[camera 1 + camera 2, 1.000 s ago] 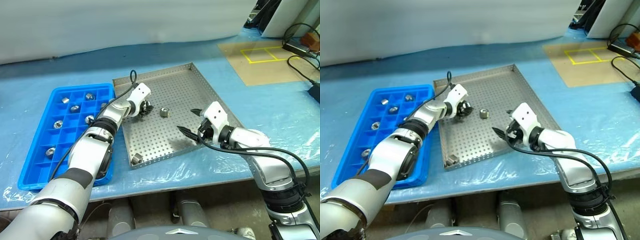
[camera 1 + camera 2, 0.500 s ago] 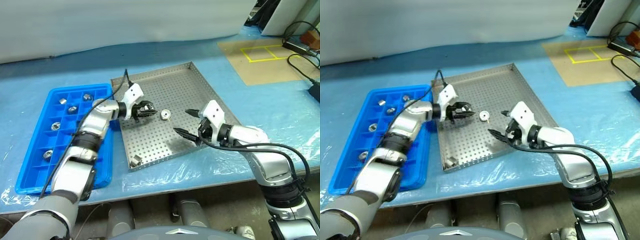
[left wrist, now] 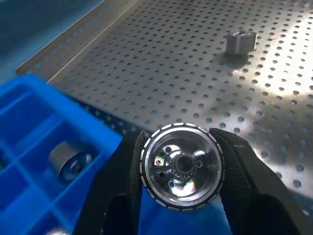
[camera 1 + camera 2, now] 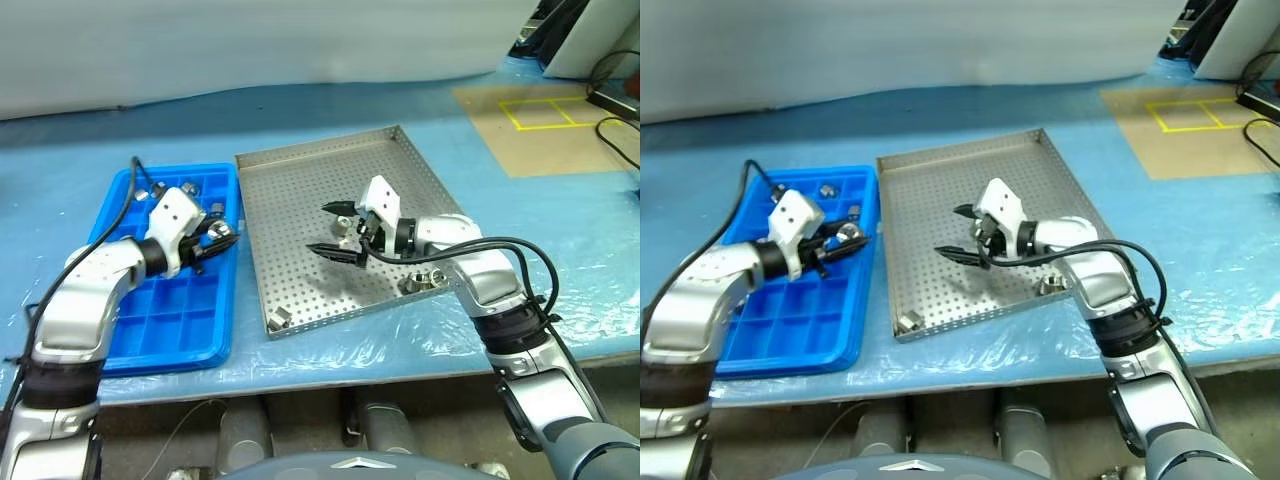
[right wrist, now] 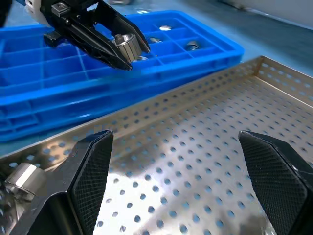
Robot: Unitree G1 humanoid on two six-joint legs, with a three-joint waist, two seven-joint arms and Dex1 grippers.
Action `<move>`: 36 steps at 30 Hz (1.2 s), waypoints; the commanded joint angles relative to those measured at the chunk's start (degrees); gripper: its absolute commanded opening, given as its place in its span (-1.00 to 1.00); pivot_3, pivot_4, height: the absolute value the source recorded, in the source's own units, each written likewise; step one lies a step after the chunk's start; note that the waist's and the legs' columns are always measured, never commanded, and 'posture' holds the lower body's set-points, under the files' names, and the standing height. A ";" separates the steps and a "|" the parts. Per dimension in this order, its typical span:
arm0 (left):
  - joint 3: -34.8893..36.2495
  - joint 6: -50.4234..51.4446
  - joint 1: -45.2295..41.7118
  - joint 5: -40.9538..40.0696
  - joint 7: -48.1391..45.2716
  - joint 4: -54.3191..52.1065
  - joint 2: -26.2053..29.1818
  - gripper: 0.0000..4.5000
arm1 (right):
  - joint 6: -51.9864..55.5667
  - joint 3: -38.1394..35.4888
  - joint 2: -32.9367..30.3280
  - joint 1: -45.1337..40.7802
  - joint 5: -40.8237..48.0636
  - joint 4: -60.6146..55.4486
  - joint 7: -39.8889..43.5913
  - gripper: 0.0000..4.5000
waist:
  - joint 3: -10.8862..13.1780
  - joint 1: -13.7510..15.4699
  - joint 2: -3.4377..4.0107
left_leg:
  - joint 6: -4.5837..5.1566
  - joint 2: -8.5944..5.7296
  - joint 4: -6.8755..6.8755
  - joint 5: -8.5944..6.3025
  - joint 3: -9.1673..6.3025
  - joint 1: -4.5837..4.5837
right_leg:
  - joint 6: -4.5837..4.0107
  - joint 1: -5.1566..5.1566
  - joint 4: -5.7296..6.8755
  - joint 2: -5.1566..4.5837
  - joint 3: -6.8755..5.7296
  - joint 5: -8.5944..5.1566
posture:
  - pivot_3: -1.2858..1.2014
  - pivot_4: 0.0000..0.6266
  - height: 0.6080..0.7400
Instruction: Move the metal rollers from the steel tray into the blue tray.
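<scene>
Blue plastic film covers the table (image 4: 120, 130), and on it the blue tray (image 4: 150, 330) lies beside the steel tray (image 4: 300, 180), their long edges close together. The left gripper (image 4: 222, 236) hangs over the blue tray's edge nearest the steel tray, its two black fingers (image 3: 117, 196) closed on a shiny metal roller (image 3: 181, 166) whose round face with its centre hole looks straight into the left wrist view. The right gripper (image 4: 333, 229) hovers over the middle of the steel tray with its fingers (image 5: 90, 171) spread wide and nothing between them. A second roller (image 4: 279, 319) rests in the steel tray's near corner on the blue tray's side, and a third (image 4: 420, 281) lies by the tray's near edge under the right forearm. A few other rollers (image 4: 826, 187) sit in compartments at the far end of the blue tray; one (image 3: 68, 159) lies in a compartment just beside the left gripper. At the table's far right corner a brown sheet (image 4: 530, 125) bears yellow tape squares.
</scene>
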 commanded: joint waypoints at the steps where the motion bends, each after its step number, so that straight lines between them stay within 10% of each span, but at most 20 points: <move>1: 7.69 2.45 8.22 -2.12 1.68 -8.74 2.12 -0.22 | -3.92 1.99 1.69 -3.19 -0.80 3.52 3.17 0.92 | 0.01 0.92 -0.02 | 0.00 -0.02 -0.01 0.00 -0.01 0.00 | 0.00 0.00 0.01 -0.02 -0.01 0.00 | 0.23 -0.52 1.00; 8: 20.36 5.25 19.87 -2.62 11.82 -15.56 -2.00 -0.22 | -10.79 5.00 6.67 -9.07 -2.50 13.65 9.20 0.92 | 0.05 4.56 -0.04 | 0.10 0.05 -0.02 -0.07 -0.12 -0.02 | -0.02 0.03 0.04 -0.02 -0.13 -0.03 | 0.37 -0.52 1.00; 17: 10.80 3.95 12.76 -0.89 22.69 -13.66 -8.14 -0.22 | -18.60 4.83 10.66 -12.36 -4.79 23.86 12.42 0.92 | 0.05 8.89 -0.04 | 0.11 0.02 0.06 -0.07 -0.20 -0.06 | -0.02 0.05 0.07 -0.07 -0.11 -0.02 | 0.38 -0.52 1.00; 36: -0.31 -3.25 -0.73 3.74 24.90 8.82 -6.73 -0.22 | -15.07 2.04 6.22 -4.63 -6.26 15.69 5.39 0.92 | 0.04 6.88 -0.04 | -0.01 0.02 0.50 0.01 -0.22 -0.04 | -0.02 -0.20 0.88 -0.03 0.05 -0.06 | 0.22 -0.52 1.00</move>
